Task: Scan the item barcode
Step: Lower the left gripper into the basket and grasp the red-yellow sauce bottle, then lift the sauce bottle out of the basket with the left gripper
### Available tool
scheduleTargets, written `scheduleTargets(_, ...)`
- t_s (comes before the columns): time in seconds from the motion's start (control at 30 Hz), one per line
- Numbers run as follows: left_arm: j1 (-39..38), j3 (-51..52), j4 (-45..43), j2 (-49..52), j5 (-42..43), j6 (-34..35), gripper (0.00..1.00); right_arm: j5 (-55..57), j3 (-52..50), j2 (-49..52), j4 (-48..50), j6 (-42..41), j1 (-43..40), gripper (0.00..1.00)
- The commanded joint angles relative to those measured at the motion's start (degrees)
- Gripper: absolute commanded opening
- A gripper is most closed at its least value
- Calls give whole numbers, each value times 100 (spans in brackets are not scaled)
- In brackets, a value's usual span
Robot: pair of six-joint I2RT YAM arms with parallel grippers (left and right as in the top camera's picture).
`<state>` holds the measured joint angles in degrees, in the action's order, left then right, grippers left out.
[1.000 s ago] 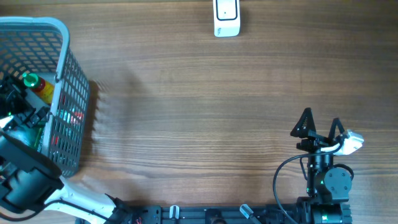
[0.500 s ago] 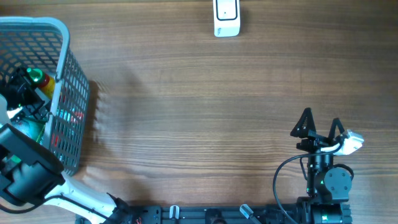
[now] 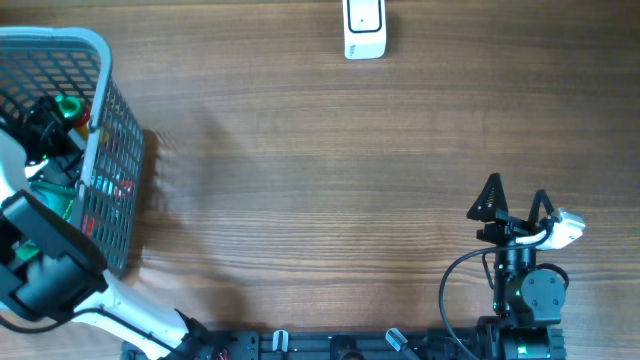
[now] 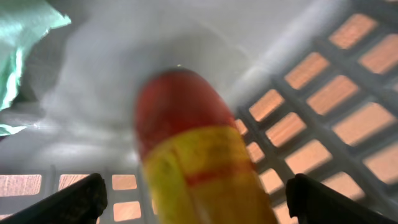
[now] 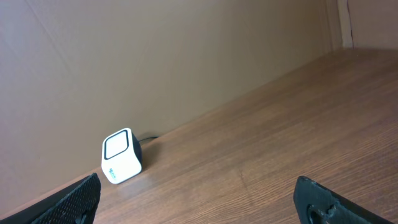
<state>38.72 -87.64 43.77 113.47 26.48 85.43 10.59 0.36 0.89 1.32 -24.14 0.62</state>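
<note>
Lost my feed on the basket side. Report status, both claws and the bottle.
Left claw open, straddling red-yellow bottle in basket, no grip yet. Right claw open, parked. Basket wall between bottle and scanner.

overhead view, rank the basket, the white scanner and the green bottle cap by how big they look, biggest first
1. basket, by far the largest
2. white scanner
3. green bottle cap, smallest, down inside the basket
</note>
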Motion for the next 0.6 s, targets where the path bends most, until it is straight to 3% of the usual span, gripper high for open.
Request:
scheduleTargets(0.0,-168,48,-13,520,140,76,70,103,-7,-61,13,0,22,100)
scheduleTargets(0.07,-177,48,-179,640,442,70,53,103,-7,-61,13,0,22,100)
scheduleTargets(0.13,-175,48,-518,623,776,-7,49,103,-7,-61,13,0,22,100)
scheduleTargets(0.17,-175,48,-688,623,1003,-72,50,103,-4,-61,13,2,22,100)
scheduleTargets(0.2,-175,48,-800,623,1174,-101,58,103,-7,-61,13,0,22,100)
scheduleTargets(0.3,-175,48,-979,623,1714,-98,100,103,-7,-61,13,0,22,100)
scheduleTargets(0.43,-157,46,-1213,623,2669,-98,100,103,-4,-61,13,0,22,100)
scheduleTargets(0.57,-76,46,-1233,610,3012,-122,100,103,-7,-61,13,0,22,100)
